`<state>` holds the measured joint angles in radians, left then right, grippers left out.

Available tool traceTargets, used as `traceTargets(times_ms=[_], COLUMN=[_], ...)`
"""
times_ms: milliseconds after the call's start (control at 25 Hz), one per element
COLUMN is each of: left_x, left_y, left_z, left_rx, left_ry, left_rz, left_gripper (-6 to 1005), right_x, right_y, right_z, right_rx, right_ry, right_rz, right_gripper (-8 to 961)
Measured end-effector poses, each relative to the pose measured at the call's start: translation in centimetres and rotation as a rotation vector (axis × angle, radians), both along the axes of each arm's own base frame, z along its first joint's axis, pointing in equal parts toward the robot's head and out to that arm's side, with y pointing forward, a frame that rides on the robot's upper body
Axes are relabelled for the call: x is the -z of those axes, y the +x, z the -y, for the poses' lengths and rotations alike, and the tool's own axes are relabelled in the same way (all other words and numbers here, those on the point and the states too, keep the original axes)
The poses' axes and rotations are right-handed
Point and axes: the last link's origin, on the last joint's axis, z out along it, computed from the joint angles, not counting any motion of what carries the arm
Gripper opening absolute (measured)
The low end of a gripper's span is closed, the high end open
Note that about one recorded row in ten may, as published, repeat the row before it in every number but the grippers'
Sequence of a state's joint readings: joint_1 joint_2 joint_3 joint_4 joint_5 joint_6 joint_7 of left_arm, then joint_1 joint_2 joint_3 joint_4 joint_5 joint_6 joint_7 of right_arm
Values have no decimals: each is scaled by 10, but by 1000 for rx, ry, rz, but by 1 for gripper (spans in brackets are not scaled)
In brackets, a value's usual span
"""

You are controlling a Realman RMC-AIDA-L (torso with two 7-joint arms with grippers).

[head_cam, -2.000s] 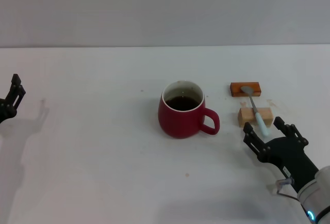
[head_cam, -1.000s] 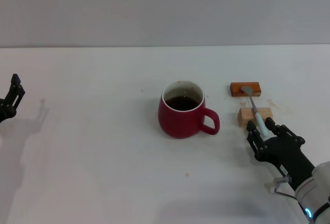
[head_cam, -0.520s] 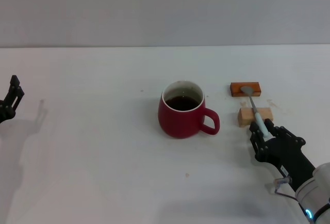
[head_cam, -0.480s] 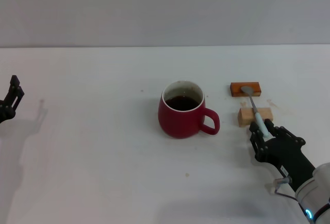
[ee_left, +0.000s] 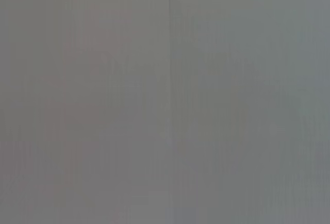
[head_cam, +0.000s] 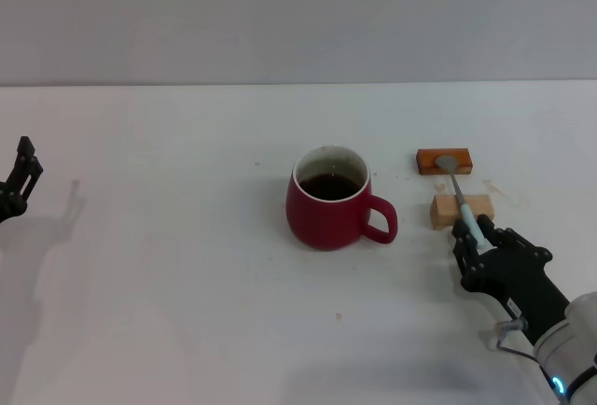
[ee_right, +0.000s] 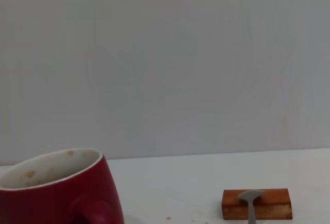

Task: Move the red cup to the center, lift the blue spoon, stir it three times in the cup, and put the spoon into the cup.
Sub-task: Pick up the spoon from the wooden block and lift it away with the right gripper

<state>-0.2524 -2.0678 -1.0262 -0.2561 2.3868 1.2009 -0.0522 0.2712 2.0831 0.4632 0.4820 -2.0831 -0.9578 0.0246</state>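
The right gripper has its fingers pinched in narrow around the near end of the spoon, right at the pale blue handle tip. It's down at table level, near and right of everything else, with the black knuckles and the arm running off toward the near-right corner.

The spoon is lying across two little blocks. Its grey bowl sits on the orange block at the far end, the neck and handle pass over the tan block nearer in, and the handle end pokes out past that block into the gripper. From the right wrist view you can see the spoon bowl resting on top of the orange block, with white table around it.

The cup is just left of the blocks, about mid-table, upright, handle pointing right toward the tan block but not touching it. Dark liquid inside, white inner rim. In the right wrist view the cup shows some brownish specks on the inside rim.

The left gripper is way off at the far left edge of the table, well apart from all of it, fingers looking spread open with nothing in them. The left wrist view is plain grey.
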Motion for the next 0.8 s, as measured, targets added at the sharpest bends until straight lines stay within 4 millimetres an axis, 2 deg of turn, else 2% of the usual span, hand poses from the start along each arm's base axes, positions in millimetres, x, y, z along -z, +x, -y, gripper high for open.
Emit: traceTargets(times_ms=[120, 560, 800], left_x=[0, -1, -1], left_y=[0, 0, 0], left_z=[0, -1, -1], left_rx=[0, 2, 4], left_ry=[0, 0, 1], left_rz=[0, -7, -5], left_gripper=[857, 856, 856], right_x=[0, 0, 0], right_y=[1, -1, -8], right_z=[-1, 1, 4], right_rx=[7, -7, -35], right_ry=[-1, 2, 22], right_rz=[1, 11, 25], right_gripper=[303, 141, 136])
